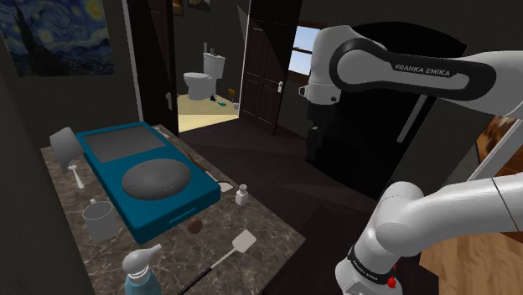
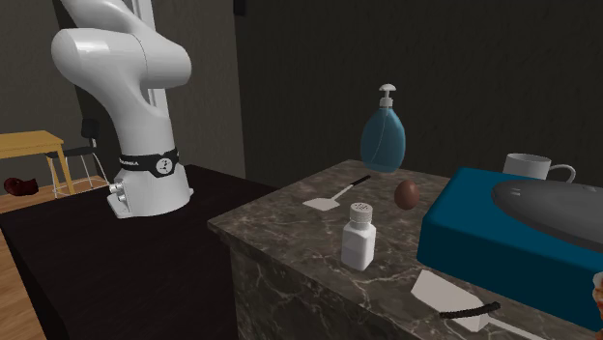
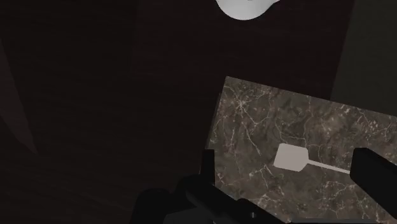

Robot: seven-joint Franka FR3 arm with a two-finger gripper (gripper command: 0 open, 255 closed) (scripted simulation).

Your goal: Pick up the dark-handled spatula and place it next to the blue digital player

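We see end effector open, fingers wide apart, above worktop, holding nothing. Dark-handled spatula lies flat near worktop edge, near soap bottle, apart from blue player.

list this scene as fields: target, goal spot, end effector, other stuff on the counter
target: spatula, white blade, dark handle, flat on the marbled counter
goal spot: beside the blue player
end effector: open, clear of the spatula
other items: blue soap bottle, mug, white shaker, brown egg-shaped thing, second dark-handled flat tool by the player
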